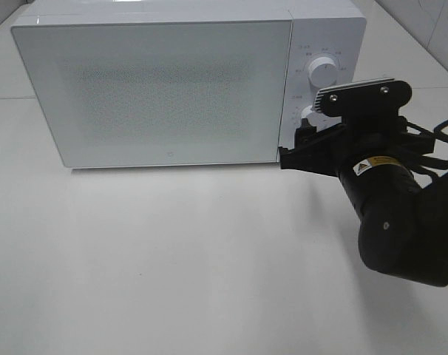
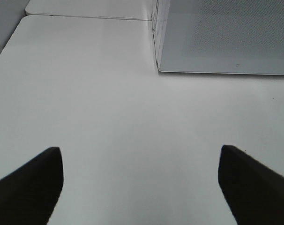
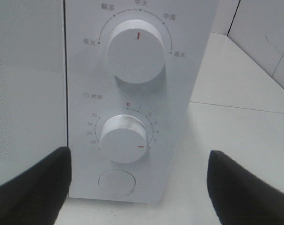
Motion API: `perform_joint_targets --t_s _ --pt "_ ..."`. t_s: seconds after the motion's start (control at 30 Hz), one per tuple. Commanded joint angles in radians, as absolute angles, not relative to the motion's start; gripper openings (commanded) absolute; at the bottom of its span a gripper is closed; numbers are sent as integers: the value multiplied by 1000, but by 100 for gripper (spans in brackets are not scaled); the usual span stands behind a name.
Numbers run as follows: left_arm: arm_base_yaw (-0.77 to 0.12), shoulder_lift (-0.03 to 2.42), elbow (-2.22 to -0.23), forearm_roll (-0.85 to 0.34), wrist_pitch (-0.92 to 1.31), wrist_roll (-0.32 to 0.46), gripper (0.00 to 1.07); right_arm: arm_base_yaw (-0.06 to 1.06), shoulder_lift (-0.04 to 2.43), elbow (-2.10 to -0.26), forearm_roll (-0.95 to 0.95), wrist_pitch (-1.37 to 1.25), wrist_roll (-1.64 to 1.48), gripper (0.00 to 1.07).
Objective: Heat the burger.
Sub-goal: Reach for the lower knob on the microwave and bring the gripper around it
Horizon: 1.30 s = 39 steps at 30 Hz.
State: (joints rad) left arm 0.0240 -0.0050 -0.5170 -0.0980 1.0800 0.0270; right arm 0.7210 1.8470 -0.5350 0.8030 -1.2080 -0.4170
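While the white microwave [image 1: 165,89] sits at the back of the tabletop [image 1: 172,266] with its door [image 1: 157,92] shut, the right arm [image 1: 401,214] is up in front of the control panel [image 3: 132,98]. The right jaws are spread wide, released, with nothing between them. The timer knob [image 3: 124,138] lies dead ahead in the gap, its red mark pointing down to the right. Above it, the power knob [image 3: 136,51] has its red mark straight up. Below it sits a round button [image 3: 116,182]. Whether anything touches the panel can't be told.

Over on the other side, the left jaws are just as wide apart and empty, hanging over bare tabletop, with the microwave's front corner [image 2: 158,65] ahead.

And the burger? It shows in no view. The door's dotted panel gives nothing away, so where it sits can't be told.
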Motion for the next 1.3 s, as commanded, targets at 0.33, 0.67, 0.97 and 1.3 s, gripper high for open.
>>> perform_joint_targets --t_s 0.33,0.67,0.97,1.3 --pt "26 -22 -516 -101 1068 21 82 672 1974 -678 743 -1247 -410 76" --pt "26 -22 -516 -101 1068 21 82 641 2055 -764 733 -1235 -411 76" --pt "26 -22 -516 -101 1068 21 82 623 2069 -776 719 -1233 -395 76" --pt "26 -22 -516 -101 1068 21 82 604 2081 -776 712 -1223 -395 75"
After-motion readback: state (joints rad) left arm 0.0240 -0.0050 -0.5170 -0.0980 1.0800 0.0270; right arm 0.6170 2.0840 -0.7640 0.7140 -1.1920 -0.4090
